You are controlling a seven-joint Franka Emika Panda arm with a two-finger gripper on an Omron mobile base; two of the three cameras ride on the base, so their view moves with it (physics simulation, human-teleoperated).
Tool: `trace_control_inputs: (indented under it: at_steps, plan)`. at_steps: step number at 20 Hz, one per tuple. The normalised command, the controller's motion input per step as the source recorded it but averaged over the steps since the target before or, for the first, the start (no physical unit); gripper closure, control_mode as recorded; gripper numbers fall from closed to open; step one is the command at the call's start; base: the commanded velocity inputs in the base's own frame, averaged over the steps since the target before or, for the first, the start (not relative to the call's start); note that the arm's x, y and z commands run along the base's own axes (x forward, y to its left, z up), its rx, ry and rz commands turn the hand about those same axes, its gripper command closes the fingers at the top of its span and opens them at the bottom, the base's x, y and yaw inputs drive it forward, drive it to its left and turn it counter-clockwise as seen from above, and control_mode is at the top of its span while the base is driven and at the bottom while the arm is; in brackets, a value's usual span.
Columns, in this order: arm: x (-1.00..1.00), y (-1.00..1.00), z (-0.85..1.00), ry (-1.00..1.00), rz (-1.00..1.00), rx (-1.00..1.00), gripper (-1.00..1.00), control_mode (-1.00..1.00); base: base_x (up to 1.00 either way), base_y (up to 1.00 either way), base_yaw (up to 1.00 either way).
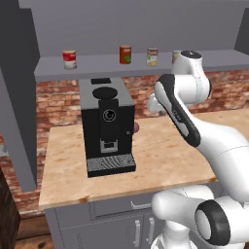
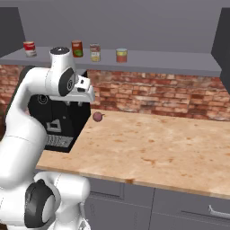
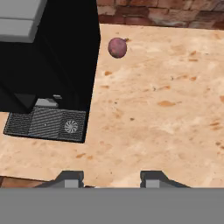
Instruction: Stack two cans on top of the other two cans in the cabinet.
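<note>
Four cans stand singly, none stacked, along the grey shelf of the cabinet (image 1: 97, 66). From the left they are a red-and-white can (image 1: 69, 59), an orange-red can with a green patch (image 1: 125, 54), a pale can with a yellow-green label (image 1: 152, 56), and a fourth can (image 2: 121, 55) that my arm half hides in the left base view. My gripper (image 3: 110, 177) hangs well below the shelf, over the counter beside the coffee machine, and points down. Its fingertips (image 3: 70, 177) stand apart with nothing between them. The hand (image 2: 84, 90) is far from every can.
A black coffee machine (image 1: 107, 126) stands on the speckled counter (image 1: 165, 155), directly under the left cans. A small round purplish-red thing (image 3: 117, 47) lies beside it near the brick wall (image 2: 157, 92). Dark side panels frame the shelf. Grey drawers sit under the counter.
</note>
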Motion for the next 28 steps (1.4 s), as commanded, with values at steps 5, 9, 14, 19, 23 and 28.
trace_control_inputs:
  at_steps: [5, 9, 14, 19, 23, 28]
  plan:
    - [-0.2, 0.05, 0.0, -0.21, 0.01, 0.0, -1.0, -1.0, 0.0, 0.0, 0.0]
    - [-0.29, 0.13, 0.17, -0.62, -0.02, 0.0, -1.0, -1.0, 0.0, 0.0, 0.0]
    - [-0.24, 0.05, 0.44, -0.52, -0.07, 0.02, -1.0, -1.0, 0.0, 0.0, 0.0]
    - [-0.17, -0.1, 0.55, -0.23, -0.14, 0.09, -1.0, -1.0, 0.0, 0.0, 0.0]
    - [-0.03, -0.05, 0.53, -0.14, -0.11, 0.09, -1.0, -1.0, 0.0, 0.0, 0.0]
    - [0.0, -0.03, 0.46, -0.07, -0.02, 0.04, -1.0, -1.0, 0.0, 0.0, 0.0]
